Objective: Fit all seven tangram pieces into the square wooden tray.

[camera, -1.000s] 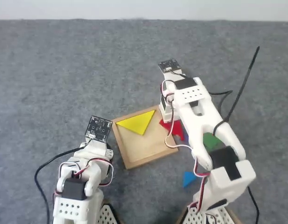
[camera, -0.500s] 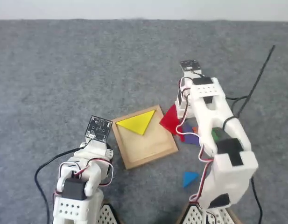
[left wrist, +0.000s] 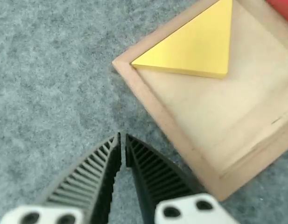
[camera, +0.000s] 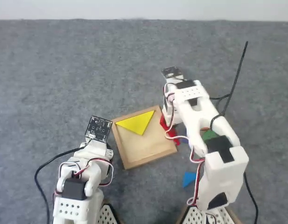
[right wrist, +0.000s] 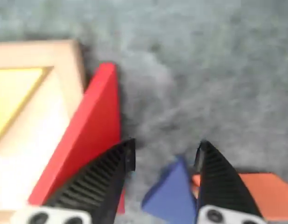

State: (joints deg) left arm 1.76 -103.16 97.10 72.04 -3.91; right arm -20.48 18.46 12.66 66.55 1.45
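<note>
Two pincers, one tray, pieces listed from the left:
- Left pincer (left wrist: 122, 137): clenched on nothing, low over the worktop (left wrist: 50, 70), just off the tray's (left wrist: 148, 100) corner.
- Yellow triangle (left wrist: 195, 51): seated flat in a tray corner.
- Red triangle (right wrist: 87, 135): outside, long edge running along the tray's outer rim, just tray-side of the right pincer.
- Right pincer (right wrist: 165, 145): released, empty, on the nearer arm; blue piece (right wrist: 169, 196) lay under its gap.
</note>
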